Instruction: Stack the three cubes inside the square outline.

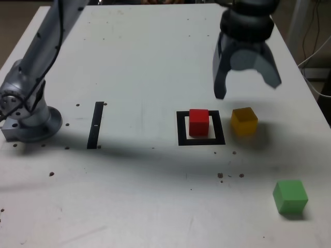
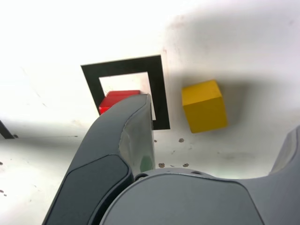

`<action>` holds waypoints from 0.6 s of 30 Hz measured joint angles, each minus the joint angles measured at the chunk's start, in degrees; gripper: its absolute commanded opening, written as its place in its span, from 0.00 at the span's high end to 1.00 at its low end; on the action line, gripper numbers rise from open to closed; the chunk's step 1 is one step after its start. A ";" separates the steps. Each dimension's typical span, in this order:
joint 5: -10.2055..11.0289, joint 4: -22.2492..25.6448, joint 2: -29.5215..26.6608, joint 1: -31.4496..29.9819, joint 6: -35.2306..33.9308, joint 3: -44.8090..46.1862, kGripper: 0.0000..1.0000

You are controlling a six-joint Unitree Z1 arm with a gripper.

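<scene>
Fingers (image 2: 112,131) partly hiding red cube (image 2: 117,99), yellow beyond.

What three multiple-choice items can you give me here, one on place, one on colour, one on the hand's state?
1. Where is the red cube?
A. On the black strip
B. Inside the outline
C. On the green cube

2. What colour is the cube nearest the red one?
A. Green
B. Blue
C. Yellow

3. How is the hand?
A. Open, empty
B. Shut, empty
C. Holding a cube

1 B: the red cube sits within the outline.
2 C: the yellow cube is just beside.
3 A: the hand's jaws stand apart.
</scene>
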 measured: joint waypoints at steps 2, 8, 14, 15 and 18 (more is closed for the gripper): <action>-0.31 0.00 1.36 -0.37 -0.18 -0.23 0.00; -0.54 -0.04 2.15 -0.52 -0.53 -1.55 0.00; -1.01 -0.15 3.89 -0.54 -0.61 -2.08 0.01; -1.14 -0.24 4.20 -0.54 -0.61 -2.28 0.01; -1.57 -0.49 5.49 -0.54 -0.61 -2.72 0.01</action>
